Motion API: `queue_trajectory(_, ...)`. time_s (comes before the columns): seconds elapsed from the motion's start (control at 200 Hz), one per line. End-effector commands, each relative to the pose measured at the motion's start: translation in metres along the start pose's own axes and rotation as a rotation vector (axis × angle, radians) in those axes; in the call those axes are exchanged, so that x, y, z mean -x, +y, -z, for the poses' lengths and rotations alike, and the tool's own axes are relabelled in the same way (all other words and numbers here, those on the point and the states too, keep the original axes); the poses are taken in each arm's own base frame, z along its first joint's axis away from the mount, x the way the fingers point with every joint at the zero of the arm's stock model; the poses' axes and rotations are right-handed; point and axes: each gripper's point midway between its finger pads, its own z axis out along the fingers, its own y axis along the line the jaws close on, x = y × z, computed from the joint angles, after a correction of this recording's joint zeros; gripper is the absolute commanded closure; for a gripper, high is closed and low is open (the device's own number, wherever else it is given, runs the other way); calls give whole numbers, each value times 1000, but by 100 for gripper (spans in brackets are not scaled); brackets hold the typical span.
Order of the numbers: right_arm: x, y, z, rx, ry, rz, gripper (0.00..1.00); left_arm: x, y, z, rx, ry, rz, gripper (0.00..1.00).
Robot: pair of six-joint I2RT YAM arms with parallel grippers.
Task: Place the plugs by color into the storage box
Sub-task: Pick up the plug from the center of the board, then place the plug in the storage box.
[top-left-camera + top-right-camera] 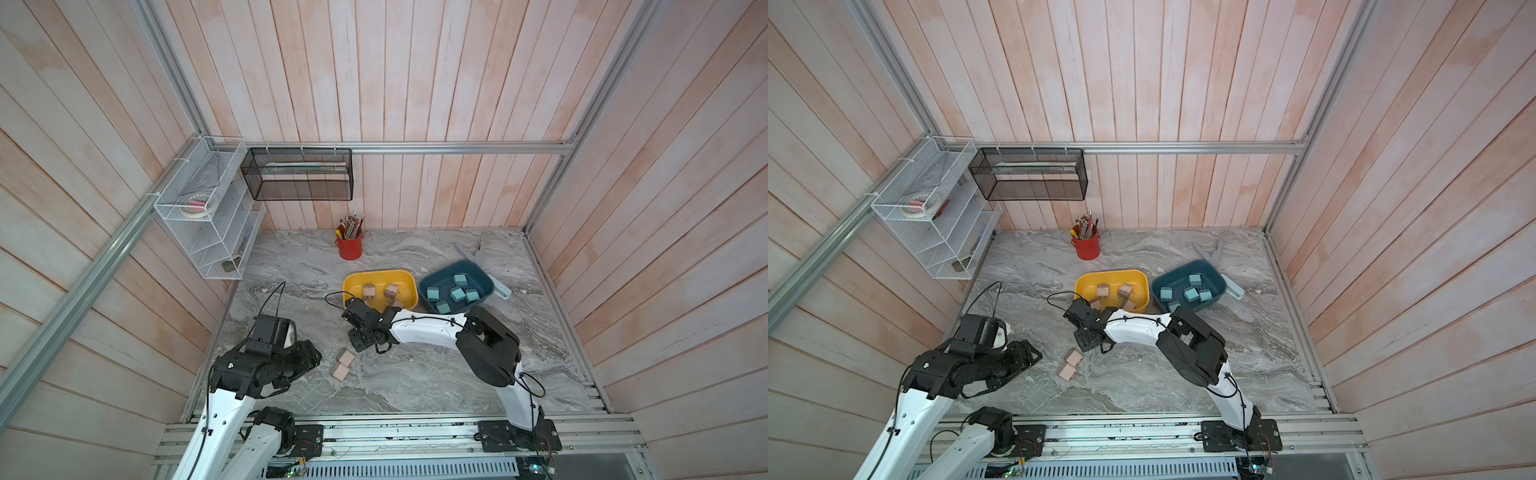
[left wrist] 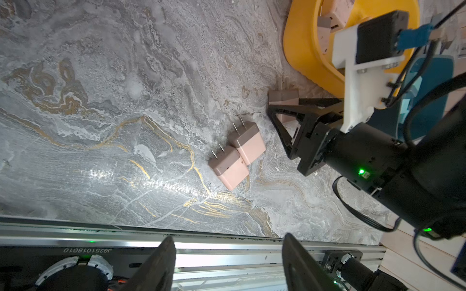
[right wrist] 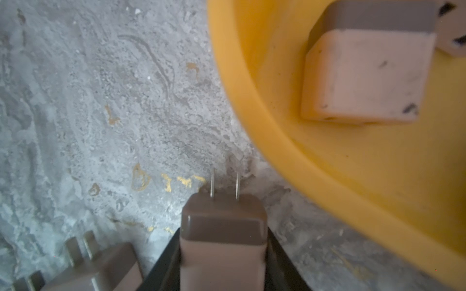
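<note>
one pink plug (image 3: 223, 241) gripped, two more plugs (image 2: 248, 143) lying on the tabletop (image 2: 100, 100)
your right fingers (image 3: 165, 273) clamp it by its flat sides just beside the yellow box (image 3: 290, 156), where the pinks go; your left fingers (image 2: 156, 269) hang part open and empty.

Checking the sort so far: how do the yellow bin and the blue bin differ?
The yellow bin holds only pink-beige plugs; the blue bin holds only teal plugs. The right gripper, shut on another pink-beige plug, is beside the yellow bin's rim, apart from the blue bin. Both are shallow open bins, side by side.
</note>
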Motion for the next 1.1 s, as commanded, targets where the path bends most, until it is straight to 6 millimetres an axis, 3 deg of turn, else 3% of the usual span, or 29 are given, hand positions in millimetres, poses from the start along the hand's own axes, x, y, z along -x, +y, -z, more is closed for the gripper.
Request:
queue_trajectory(0.0, 20, 11, 32, 47, -33, 21, 60, 3, -4, -3, -23, -3, -6, 31)
queue_trajectory(0.215, 68, 6, 93, 67, -125, 24, 61, 6, -7, -4, -30, -8, -4, 31)
queue_trajectory(0.325, 90, -11, 114, 69, -164, -15, 61, 8, -8, -6, -32, -10, -4, 31)
queue_trajectory(0.45, 109, -41, 121, 41, -214, -61, 61, 9, -9, -9, -32, -10, -4, 31)
queue_trajectory(0.585, 117, -76, 106, 29, -205, -116, 61, 10, -8, -10, -26, -8, -4, 31)
queue_trajectory(0.7, 114, -90, 82, 49, -167, -131, 61, 10, -7, -11, -19, -3, -8, 31)
queue_trajectory(1.095, 81, -97, 15, 80, -52, -165, 60, 9, -5, -15, 5, 24, -12, 31)
